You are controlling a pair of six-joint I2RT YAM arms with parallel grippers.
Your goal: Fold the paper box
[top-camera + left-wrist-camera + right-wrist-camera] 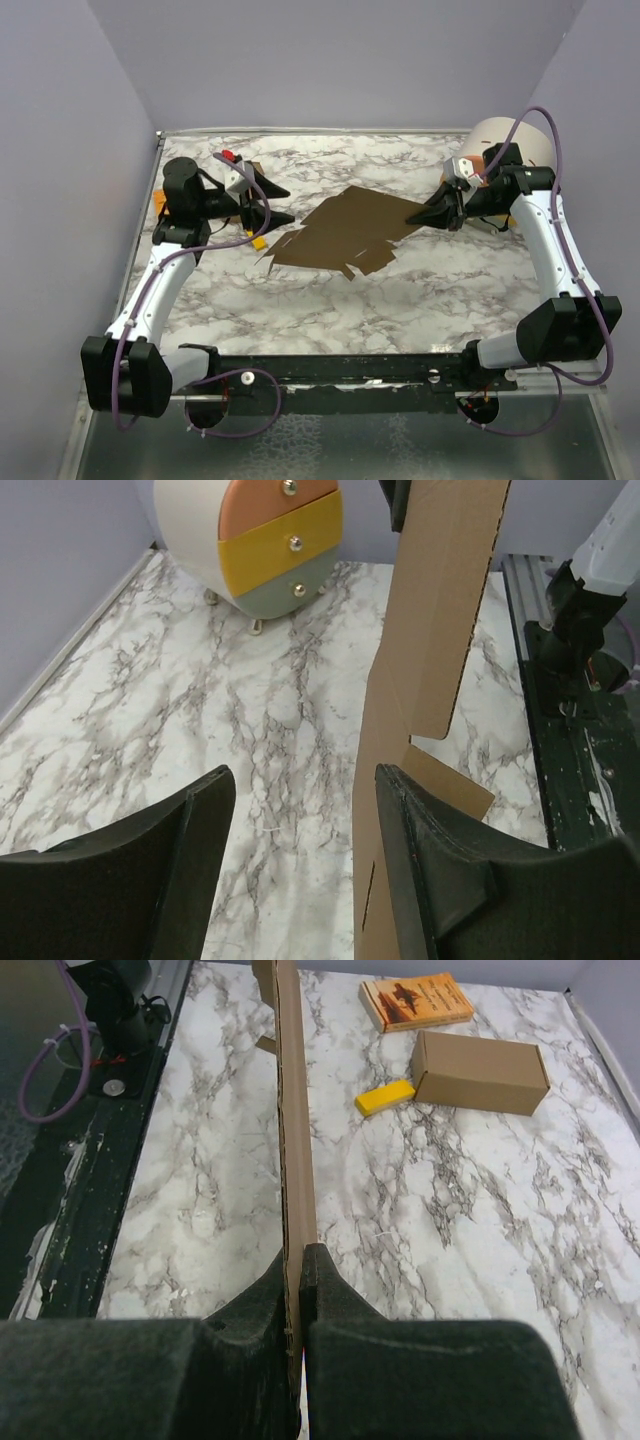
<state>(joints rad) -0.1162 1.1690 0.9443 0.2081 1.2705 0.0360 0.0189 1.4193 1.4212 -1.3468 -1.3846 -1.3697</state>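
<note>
The paper box is a flat, notched brown cardboard sheet [350,235] above the middle of the marble table [420,300]. My right gripper [425,213] is shut on its right corner and holds the whole sheet high above the table. In the right wrist view the sheet [290,1110] runs edge-on away from the closed gripper [298,1255]. My left gripper [285,203] is open at the sheet's left end. In the left wrist view the sheet [430,630] stands just beyond the right finger [440,880], and nothing is gripped between the open gripper [305,780].
A ready-made brown cardboard box [478,1070], a yellow block [385,1097] and an orange booklet [415,1000] lie at the left side of the table. A small round drawer cabinet [265,540] stands at the back right. Lilac walls enclose the table.
</note>
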